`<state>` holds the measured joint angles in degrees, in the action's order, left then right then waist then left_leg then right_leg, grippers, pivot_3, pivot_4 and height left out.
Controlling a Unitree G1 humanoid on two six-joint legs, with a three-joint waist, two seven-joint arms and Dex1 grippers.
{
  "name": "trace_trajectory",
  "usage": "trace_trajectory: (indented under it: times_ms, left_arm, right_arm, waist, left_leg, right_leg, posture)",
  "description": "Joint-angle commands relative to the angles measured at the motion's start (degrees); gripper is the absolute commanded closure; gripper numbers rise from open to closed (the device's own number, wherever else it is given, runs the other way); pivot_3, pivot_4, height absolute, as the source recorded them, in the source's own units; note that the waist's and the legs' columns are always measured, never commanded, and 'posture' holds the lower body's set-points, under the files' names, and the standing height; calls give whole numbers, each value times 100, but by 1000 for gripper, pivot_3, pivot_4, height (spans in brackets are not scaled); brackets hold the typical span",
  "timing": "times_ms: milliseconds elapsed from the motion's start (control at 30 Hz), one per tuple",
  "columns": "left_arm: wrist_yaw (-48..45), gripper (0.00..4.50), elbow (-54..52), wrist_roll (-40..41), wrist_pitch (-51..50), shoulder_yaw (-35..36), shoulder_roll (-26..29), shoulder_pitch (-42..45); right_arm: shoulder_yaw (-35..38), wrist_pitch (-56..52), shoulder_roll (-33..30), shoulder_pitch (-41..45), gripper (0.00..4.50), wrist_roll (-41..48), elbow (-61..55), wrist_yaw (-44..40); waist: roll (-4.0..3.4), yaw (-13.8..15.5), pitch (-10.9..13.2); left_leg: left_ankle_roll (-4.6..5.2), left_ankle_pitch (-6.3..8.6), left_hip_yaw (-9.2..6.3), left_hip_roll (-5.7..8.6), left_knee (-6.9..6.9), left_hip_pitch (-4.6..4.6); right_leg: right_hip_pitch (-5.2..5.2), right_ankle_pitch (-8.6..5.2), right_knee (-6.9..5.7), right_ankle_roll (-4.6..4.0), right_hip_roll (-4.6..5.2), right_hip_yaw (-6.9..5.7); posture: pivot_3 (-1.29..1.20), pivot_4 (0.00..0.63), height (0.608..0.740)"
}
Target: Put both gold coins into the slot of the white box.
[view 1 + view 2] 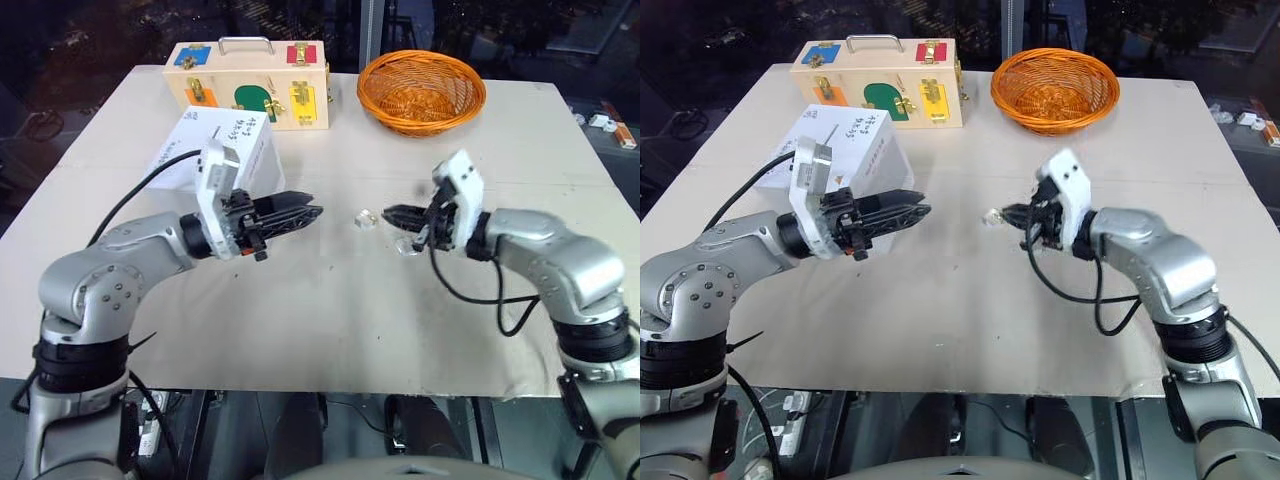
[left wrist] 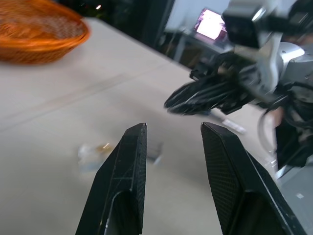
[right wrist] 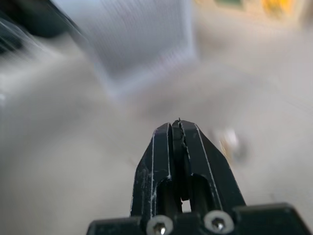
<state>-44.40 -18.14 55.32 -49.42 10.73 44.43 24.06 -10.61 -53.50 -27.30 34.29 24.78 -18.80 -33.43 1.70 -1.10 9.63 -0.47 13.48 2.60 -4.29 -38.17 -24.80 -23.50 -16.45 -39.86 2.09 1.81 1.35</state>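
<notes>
Hovering over the table [image 1: 330,330], both grippers empty: left gripper [image 2: 172,128] fingers parted, right gripper [image 3: 178,125] pinched closed on nothing. Two coins [image 1: 366,219] [image 1: 407,246] lie on the table between the tips. Box [image 1: 215,150] behind left gripper; slot not discernible.

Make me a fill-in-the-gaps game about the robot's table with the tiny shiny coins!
1. The basket at the table's far edge is coloured ____.
2. The two gold coins lie on the ____.
3. The white box stands in front of the ____ case.
4. The right gripper has its fingers pressed ____.

Missing words: orange; table; wooden; together
</notes>
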Motion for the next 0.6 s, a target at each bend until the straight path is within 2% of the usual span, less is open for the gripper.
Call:
trace_trajectory:
  times_ms: [33, 67, 200, 333, 600]
  left_arm:
    - [-212, 2788, -262, -100, 172, 161, 147, -155]
    - [-231, 2788, -331, -108, 173, 189, 168, -220]
    - [-232, 2788, -535, -175, 228, 256, 208, -414]
    - [-123, 2788, -770, -106, 196, 369, 203, -596]
    - [22, 2788, -999, -57, 157, 568, 223, -825]
  right_arm:
    - [-366, 640, 295, 53, 2787, -733, 338, 518]
    - [-411, 723, 404, 70, 2334, -860, 491, 625]
    - [-378, 966, 723, 149, 2334, -1128, 977, 825]
    - [-488, 1206, 844, 235, 3632, -1352, 1367, 743]
    - [-472, 1490, 1029, 361, 3632, -1606, 1866, 604]
  waist:
    - [-1, -1, 0]
    - [-1, 6, 1]
    - [0, 35, 1]
    - [0, 32, 0]
    - [-1, 23, 1]
  left_leg:
    - [0, 0, 1, 0, 0, -1]
    - [0, 0, 3, 0, 1, -1]
    - [-1, 0, 6, -1, 1, -2]
    - [-1, 0, 6, 0, 1, -2]
    - [-1, 0, 5, -1, 1, -1]
  right_leg:
    - [-1, 0, 0, 0, -1, 1]
    - [-4, 0, -1, 0, 0, 4]
    - [-5, 0, 0, 0, 1, 4]
    - [-4, 0, -1, 0, 3, 4]
    - [-4, 0, -1, 0, 1, 4]
  posture:
    - [0, 150, 726]
    - [0, 150, 726]
    - [0, 150, 726]
    - [0, 150, 726]
    - [0, 150, 726]
